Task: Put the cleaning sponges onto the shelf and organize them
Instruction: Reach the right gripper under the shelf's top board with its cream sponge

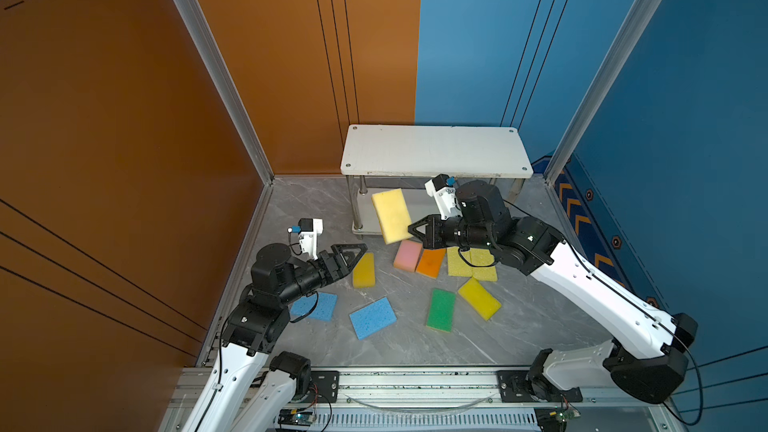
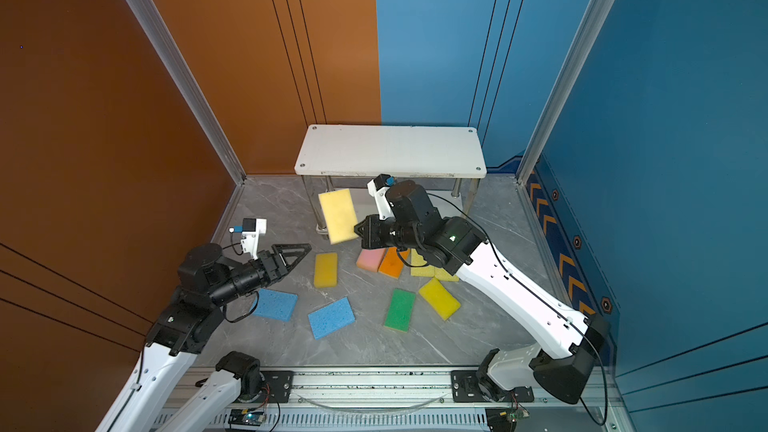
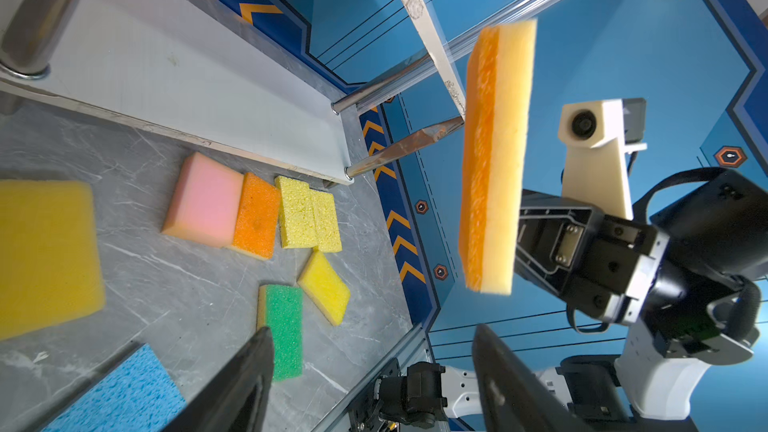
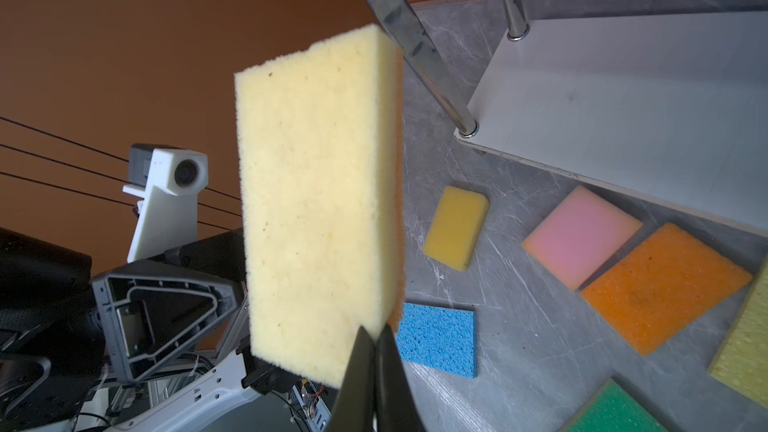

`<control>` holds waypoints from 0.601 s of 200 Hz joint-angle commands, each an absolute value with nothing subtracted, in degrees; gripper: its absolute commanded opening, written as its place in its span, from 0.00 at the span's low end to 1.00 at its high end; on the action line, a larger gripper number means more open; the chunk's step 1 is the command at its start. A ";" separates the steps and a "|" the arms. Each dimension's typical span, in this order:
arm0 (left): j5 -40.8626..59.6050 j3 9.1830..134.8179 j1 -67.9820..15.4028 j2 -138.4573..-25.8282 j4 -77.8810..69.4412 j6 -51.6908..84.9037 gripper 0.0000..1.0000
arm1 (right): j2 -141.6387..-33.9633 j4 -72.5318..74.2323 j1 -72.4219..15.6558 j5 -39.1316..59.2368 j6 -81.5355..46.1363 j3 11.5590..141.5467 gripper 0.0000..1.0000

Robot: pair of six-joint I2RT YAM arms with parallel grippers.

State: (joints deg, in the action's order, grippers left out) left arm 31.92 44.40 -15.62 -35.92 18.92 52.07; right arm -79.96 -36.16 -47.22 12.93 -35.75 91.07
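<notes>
My right gripper (image 1: 415,230) (image 4: 376,330) is shut on one corner of a pale yellow sponge (image 1: 390,216) (image 4: 316,201) with an orange scouring face (image 3: 478,160), and holds it on edge in the air before the shelf's (image 1: 436,151) left front post. The lower board (image 3: 187,76) is bare. My left gripper (image 1: 355,259) (image 3: 372,330) stands open and empty, just left of a deep yellow sponge (image 1: 364,270). On the floor lie pink (image 1: 408,255), orange (image 1: 431,263), two coarse yellow (image 1: 471,263), two plain yellow (image 1: 479,298), green (image 1: 441,309) and two blue sponges (image 1: 372,317) (image 1: 316,306).
Orange and blue walls close in the grey marble floor (image 1: 519,326) on three sides. An aluminium rail (image 1: 415,380) runs along the front edge. The left arm's wrist hangs over the blue sponge at the left.
</notes>
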 commanded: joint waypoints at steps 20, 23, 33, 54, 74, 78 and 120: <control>29.38 40.15 -14.69 -34.29 25.96 49.22 0.77 | -89.36 -42.01 -47.08 10.02 -31.10 106.20 0.00; 29.33 40.09 -14.61 -34.10 26.21 49.09 0.77 | -89.93 -42.23 -47.16 10.02 -30.97 106.73 0.00; 29.11 40.28 -14.25 -33.59 27.51 48.43 0.77 | -91.05 -42.13 -47.39 10.03 -31.02 106.95 0.00; 29.54 41.12 -13.20 -33.27 29.81 46.72 0.78 | -92.77 -42.14 -48.37 8.96 -31.04 105.02 0.00; 30.79 41.22 -11.91 -33.53 30.29 46.23 0.78 | -94.05 -40.02 -48.61 7.23 -31.73 100.04 0.00; 31.13 41.22 -11.68 -33.51 30.31 46.17 0.78 | -94.26 -39.41 -48.60 7.13 -32.03 99.14 0.00; 33.15 42.07 -9.24 -33.74 31.48 45.35 0.79 | -98.67 -31.48 -47.01 6.42 -35.15 92.51 0.00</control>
State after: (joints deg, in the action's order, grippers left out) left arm 30.94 40.32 -10.35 -33.85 29.41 47.35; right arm -96.27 -36.51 -48.10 8.64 -33.26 95.07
